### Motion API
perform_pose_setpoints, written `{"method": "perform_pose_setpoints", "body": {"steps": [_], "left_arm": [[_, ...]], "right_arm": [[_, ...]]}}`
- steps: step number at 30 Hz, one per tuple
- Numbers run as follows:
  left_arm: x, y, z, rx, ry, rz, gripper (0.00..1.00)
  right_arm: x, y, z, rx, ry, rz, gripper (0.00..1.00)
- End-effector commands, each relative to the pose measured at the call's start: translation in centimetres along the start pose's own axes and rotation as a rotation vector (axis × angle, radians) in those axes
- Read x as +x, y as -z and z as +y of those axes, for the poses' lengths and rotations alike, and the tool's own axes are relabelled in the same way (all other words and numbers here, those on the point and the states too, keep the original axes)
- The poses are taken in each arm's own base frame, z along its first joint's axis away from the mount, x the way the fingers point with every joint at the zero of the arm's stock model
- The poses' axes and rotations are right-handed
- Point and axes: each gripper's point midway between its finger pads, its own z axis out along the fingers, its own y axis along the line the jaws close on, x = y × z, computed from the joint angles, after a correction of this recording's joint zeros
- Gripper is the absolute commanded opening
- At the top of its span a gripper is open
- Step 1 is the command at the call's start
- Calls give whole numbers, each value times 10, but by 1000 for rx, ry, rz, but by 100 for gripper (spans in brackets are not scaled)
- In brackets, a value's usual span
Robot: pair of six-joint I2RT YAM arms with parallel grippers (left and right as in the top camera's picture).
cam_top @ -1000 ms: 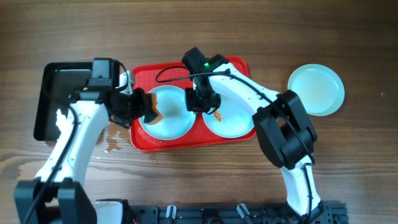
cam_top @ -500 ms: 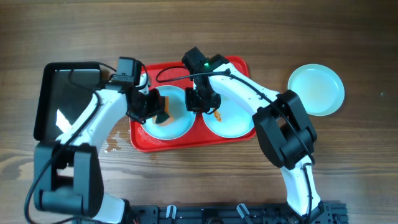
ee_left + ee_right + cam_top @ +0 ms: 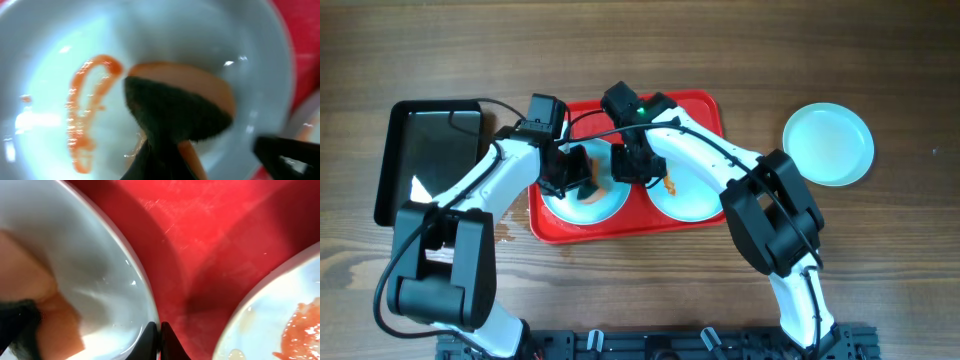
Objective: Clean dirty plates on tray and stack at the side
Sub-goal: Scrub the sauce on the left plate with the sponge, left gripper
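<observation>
Currently 2 of the plates sit side by side on the red tray [image 3: 705, 105], mid-table, w/ the third plate [image 3: 828, 144] off on the bare wood table [image 3: 900, 260] to the right, well apart from the tray & looking clean. L arm reaches in from the left: left gripper [image 3: 572, 170] is clamped on a sponge [image 3: 592, 190] (orange body, dark scouring face) & presses it down inside the left plate [image 3: 605, 208]. Left wrist view shows the sponge [image 3: 200, 95] bunched up on the plate's floor, beside an orange-red sauce smear [image 3: 90, 105] that curls across the wet, glossy surface; gripper itself [image 3: 160, 162] is only a dark blur at the bottom edge. R arm bends over the tray from the right side, right gripper [image 3: 632, 168] down btw the 2 plates. In its wrist cam the jaws are together, tips [image 3: 160, 340] right at the left plate's rim [image 3: 145, 300] over the red tray floor [image 3: 200, 240]; can't tell if the rim is pinched btw them. Right plate [image 3: 705, 195] has a sauce blob near its left edge [image 3: 300, 330]. Black pan [image 3: 425, 150] lies left of the tray, nothing touching it
</observation>
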Motion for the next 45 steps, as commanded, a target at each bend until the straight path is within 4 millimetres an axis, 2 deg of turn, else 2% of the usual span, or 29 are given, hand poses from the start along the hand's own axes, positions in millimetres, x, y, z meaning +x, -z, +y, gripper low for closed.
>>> {"method": "perform_pose_setpoints", "body": {"steps": [1,4,9,13,19,22,26,31,34,35,38,45], "left_arm": [[2,-8,48,-258,20,-11,4],[3,-4,64,-336,23,-18,4],[0,-1,73,-359,44,-25,4],[-5,4,81,-360,73,-36,4],[-21,31,91,-403,98,-108,4],[-29,46,80,-367,94,-143,4],[-33,60,51,-242,49,-175,4],[-32,63,16,-52,32,-159,4],[-29,60,-11,91,15,-124,4],[-30,58,-14,106,19,-121,4],[-30,48,-17,102,37,-109,4],[-20,7,-21,86,62,-21,4]], "right_arm": [[1,-7,-7,52,-7,-4,4],[1,-7,-7,52,-8,-5,4],[0,-7,-9,62,-10,-9,4],[2,-6,-19,112,-14,-11,4],[2,-6,-19,110,-15,-12,4],[1,-6,-18,109,-22,-14,4],[1,-6,-18,108,-37,-15,4],[1,-6,-18,107,-38,-14,4],[1,-6,-18,105,-39,-13,4],[1,-6,-18,106,-39,-14,4],[1,-6,-18,106,-40,-13,4],[1,-6,-17,104,-40,-14,4]]}}
